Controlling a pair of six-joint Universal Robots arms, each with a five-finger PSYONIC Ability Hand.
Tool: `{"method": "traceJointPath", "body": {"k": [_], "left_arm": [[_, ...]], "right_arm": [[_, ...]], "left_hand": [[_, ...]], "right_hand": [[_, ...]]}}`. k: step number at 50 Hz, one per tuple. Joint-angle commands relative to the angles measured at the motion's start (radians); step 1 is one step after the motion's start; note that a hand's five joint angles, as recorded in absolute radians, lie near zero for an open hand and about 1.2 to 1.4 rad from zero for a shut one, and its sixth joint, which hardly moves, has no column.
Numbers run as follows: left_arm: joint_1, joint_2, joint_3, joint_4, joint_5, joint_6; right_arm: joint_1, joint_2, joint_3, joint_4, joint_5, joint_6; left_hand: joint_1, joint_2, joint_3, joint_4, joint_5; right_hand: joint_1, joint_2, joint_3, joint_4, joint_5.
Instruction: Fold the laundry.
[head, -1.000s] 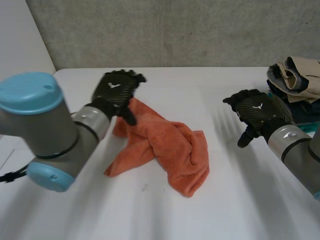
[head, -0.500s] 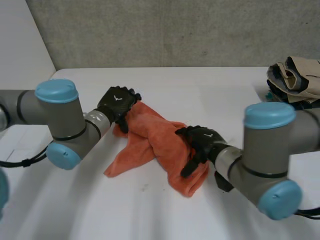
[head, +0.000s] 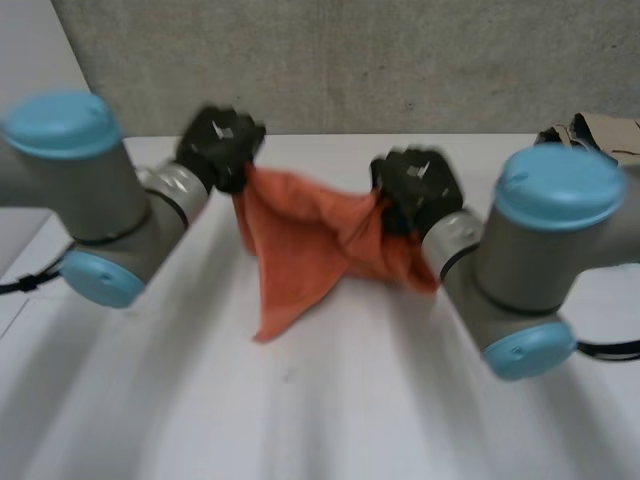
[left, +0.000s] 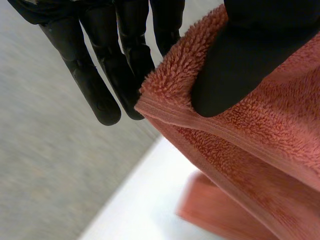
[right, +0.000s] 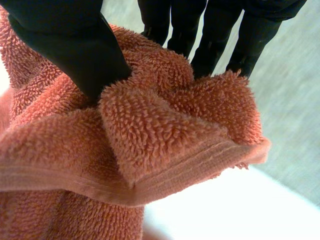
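Seen from the head camera, both hands and the arms are smeared, so the fingers are hard to make out there. The pile of clothes (head: 598, 131) at about two o'clock on the white table (head: 330, 410) is cut off at the edge and partly hidden behind the right arm's blue cap (head: 558, 185); only a beige piece on top can be told. The orange towel (head: 300, 240) hangs between the two hands around the middle of the table, sagging to a point at about seven o'clock from its centre. Whether that tip touches the table cannot be told. The left hand (head: 220, 145), at ten o'clock from the towel's centre, pinches the towel. In the left wrist view its thumb (left: 240, 65) presses on the terry just beside the hemmed edge near a corner, with straight fingers (left: 100, 85) behind the cloth. The right hand (head: 415, 185), at two o'clock from the towel's centre, has a bunched fold. In the right wrist view its thumb (right: 75, 45) digs into the gathered cloth against the fingers (right: 215, 40) behind, and the hem runs below the bunch. The count is one towel, two hands on it and one pile of clothes.
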Motion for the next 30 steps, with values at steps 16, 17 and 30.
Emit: {"method": "traceJointPath", "body": {"k": [16,17,30], "left_arm": [[-0.077,0.555,-0.323,0.007,-0.028,-0.236],[-0.08,0.565,-0.356,0.008,-0.029,-0.238],[-0.155,0.455,-0.492,0.102,-0.036,-0.279]], "right_arm": [[-0.112,-0.245,-0.113,0.065,-0.146,-0.16],[-0.113,-0.242,-0.113,0.079,-0.141,-0.158],[-0.132,-0.104,-0.179,0.073,-0.152,-0.293]], "left_hand": [[0.258,0.203,0.211,0.2,0.254],[0.258,0.203,0.211,0.2,0.254],[0.258,0.203,0.211,0.2,0.254]], "right_hand": [[0.358,0.237,0.24,0.213,0.252],[0.358,0.237,0.24,0.213,0.252],[0.358,0.237,0.24,0.213,0.252]]}}
